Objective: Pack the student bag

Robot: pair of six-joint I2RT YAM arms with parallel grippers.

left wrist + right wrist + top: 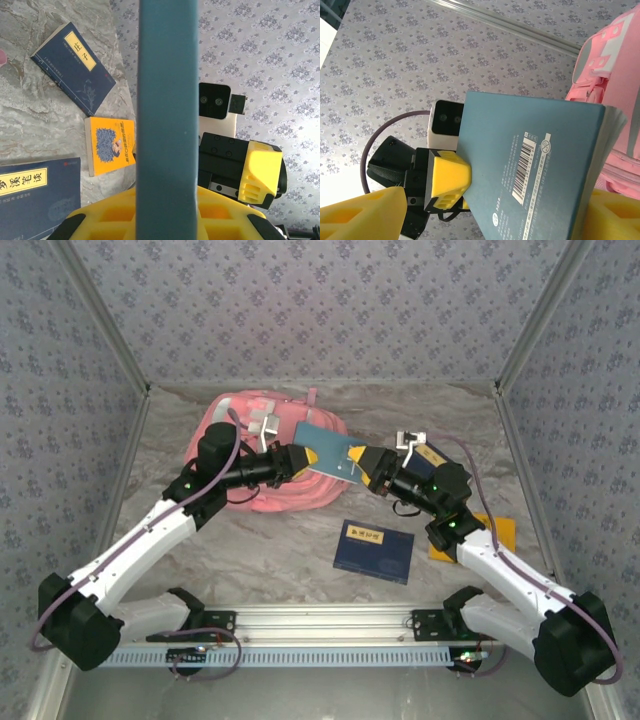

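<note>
A teal book (pixel 328 452) is held above the table in the left claw (pixel 306 458), whose fingers are closed on its edge. The right claw (pixel 358 454) is spread wide at the book's opposite end, with one finger (pixel 362 212) seen apart from the cover. The pink bag (pixel 290 495) is laid at the far left-centre of the table (pixel 280 550), just behind and below the left claw.

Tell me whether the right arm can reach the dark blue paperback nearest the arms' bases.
Probably yes: the dark blue paperback lies uncovered beside the right arm, whose open pincer straddles the left-held teal book.
</note>
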